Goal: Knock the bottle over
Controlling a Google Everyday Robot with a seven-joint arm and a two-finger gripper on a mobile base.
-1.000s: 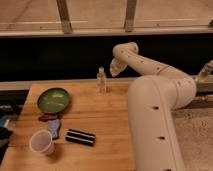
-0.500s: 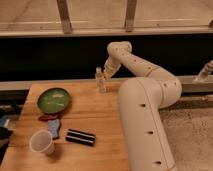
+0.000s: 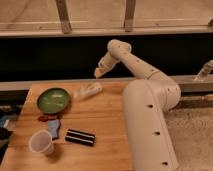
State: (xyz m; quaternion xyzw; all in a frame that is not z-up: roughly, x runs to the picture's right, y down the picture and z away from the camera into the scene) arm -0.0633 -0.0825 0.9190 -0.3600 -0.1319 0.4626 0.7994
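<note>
The bottle [image 3: 88, 91], small, slim and clear, lies on its side on the wooden table [image 3: 105, 120] near the far edge, just right of the green plate [image 3: 53, 99]. My gripper [image 3: 98, 72] is at the end of the white arm, above and slightly right of the bottle, beyond the table's far edge, not touching it.
A translucent white cup [image 3: 41, 142] stands at the front left. A black striped packet [image 3: 80, 137] lies in the middle front. A blue and red item [image 3: 51, 125] lies below the plate. The arm's white body [image 3: 150, 130] covers the table's right side.
The bottle stood upright at the far edge before; now it lies on its side, tipped to the left. My gripper swept left into it and now sits just above it.
</note>
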